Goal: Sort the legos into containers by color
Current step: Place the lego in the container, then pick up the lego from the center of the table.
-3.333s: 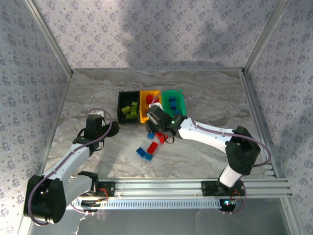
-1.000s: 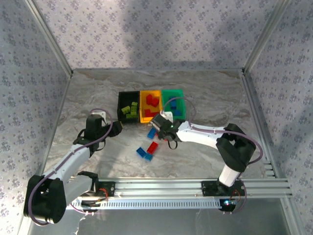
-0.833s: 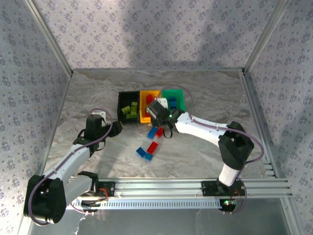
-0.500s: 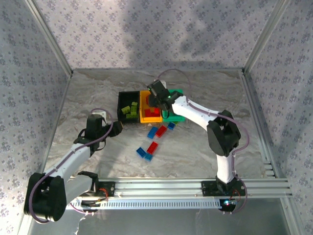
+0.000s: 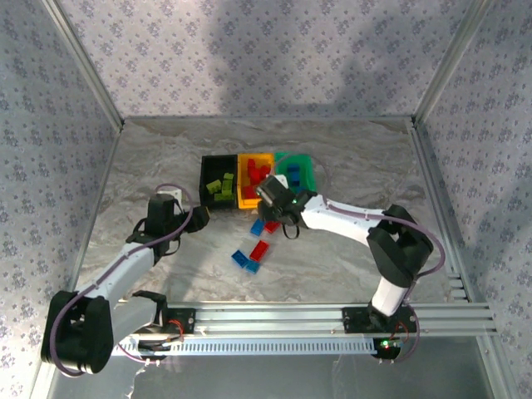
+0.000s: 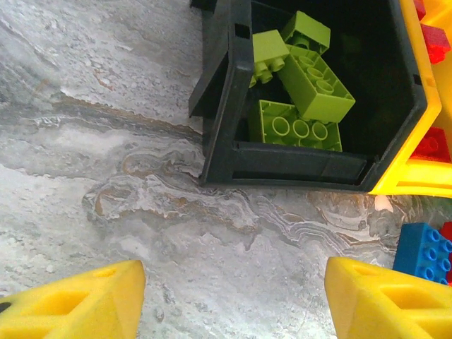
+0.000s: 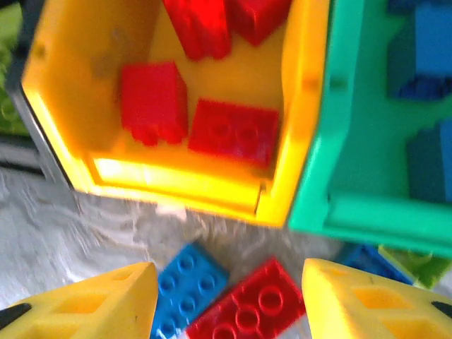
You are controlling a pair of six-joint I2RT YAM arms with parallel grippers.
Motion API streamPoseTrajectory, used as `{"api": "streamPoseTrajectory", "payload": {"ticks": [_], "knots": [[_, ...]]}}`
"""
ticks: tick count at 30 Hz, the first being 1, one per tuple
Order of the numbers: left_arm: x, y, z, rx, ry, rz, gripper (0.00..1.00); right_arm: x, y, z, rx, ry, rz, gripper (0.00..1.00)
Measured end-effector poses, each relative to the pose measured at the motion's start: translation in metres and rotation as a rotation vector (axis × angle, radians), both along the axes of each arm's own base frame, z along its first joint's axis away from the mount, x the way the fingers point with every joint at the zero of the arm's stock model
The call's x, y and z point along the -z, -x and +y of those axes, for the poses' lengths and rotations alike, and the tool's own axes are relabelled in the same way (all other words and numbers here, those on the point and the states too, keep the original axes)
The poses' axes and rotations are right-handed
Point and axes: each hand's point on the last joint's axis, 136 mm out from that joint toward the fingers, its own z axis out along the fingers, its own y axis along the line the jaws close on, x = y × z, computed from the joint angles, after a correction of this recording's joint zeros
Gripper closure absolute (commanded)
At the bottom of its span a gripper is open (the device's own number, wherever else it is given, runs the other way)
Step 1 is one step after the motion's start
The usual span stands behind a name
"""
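Both left gripper (image 6: pixel 233 300) and right gripper (image 7: pixel 224 293) are hanging parted, empty; I'm lining the right over a red brick (image 7: pixel 251 311), probably needing a descent and pinch.

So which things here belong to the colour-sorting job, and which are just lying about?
Job: black bin, yellow bin, green bin; lime bricks, red bricks, blue bricks inside them; loose red brick, loose blue brick.
Just surroundings: marbled table, patterned walls, metal rail.
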Motion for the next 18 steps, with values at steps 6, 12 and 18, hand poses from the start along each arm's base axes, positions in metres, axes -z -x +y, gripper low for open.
{"api": "streamPoseTrajectory", "payload": {"ticks": [6, 12, 18], "knots": [[0.006, 0.0, -0.003, 0.012, 0.006, 0.021, 0.32, 0.024, 0.01, -0.011, 0.086, -0.024, 0.046, 0.41], [0.007, 0.0, -0.004, 0.017, 0.011, 0.024, 0.32, 0.025, 0.003, -0.004, 0.16, -0.095, 0.045, 0.4], [0.007, 0.001, -0.005, 0.021, 0.014, 0.024, 0.32, 0.032, -0.002, -0.004, 0.255, -0.136, 0.076, 0.4]]}}
